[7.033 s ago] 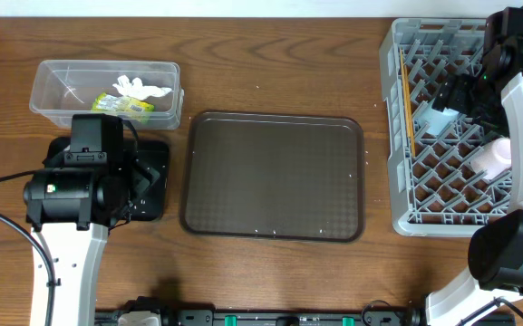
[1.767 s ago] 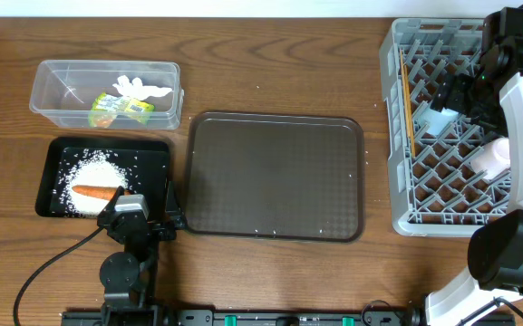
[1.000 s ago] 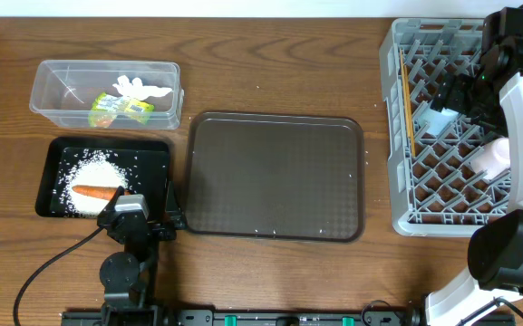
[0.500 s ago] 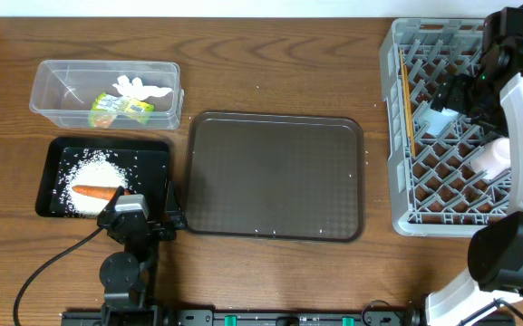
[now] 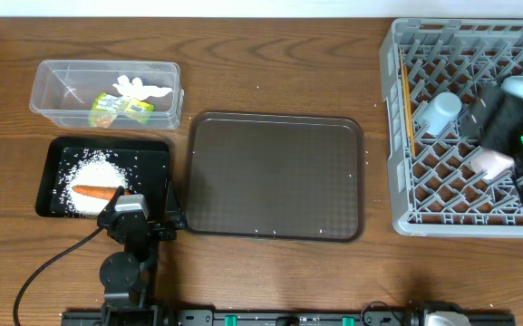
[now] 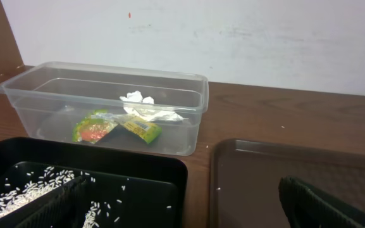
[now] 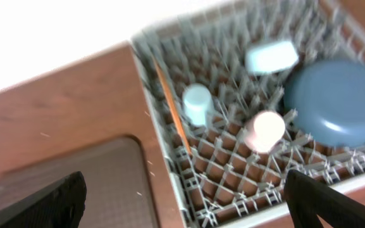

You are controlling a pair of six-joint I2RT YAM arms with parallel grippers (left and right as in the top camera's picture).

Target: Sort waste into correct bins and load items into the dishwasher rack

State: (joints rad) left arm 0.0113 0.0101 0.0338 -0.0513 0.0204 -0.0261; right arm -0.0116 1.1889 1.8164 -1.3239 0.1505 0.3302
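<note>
The grey dishwasher rack (image 5: 397,136) at the right holds the light-blue cup (image 5: 440,113), the whitish cup (image 5: 489,163) and the chopsticks (image 5: 408,100). The right wrist view also shows the dark-blue plate (image 7: 340,101) and the light-blue bowl (image 7: 271,57) in the rack (image 7: 169,164). The black tray (image 5: 152,163) holds the rice (image 5: 93,170) and the carrot (image 5: 95,191). The clear tub (image 5: 57,91) holds the tissue (image 5: 139,88) and the wrapper (image 5: 121,109). My left gripper (image 5: 172,215) is open and empty at the table's front. My right gripper (image 7: 185,202) is open and empty above the rack; its arm (image 5: 515,127) is blurred.
The brown serving tray (image 5: 275,177) lies bare between the black tray and the rack. The left gripper's fingers straddle the gap between the black tray (image 6: 138,171) and the brown tray (image 6: 283,164). A white wall stands behind the tub (image 6: 188,95).
My right arm has risen and moved to the right over the rack and is blurred by motion. The light-blue cup now shows uncovered. The left arm left the black tray earlier and now rests still.
</note>
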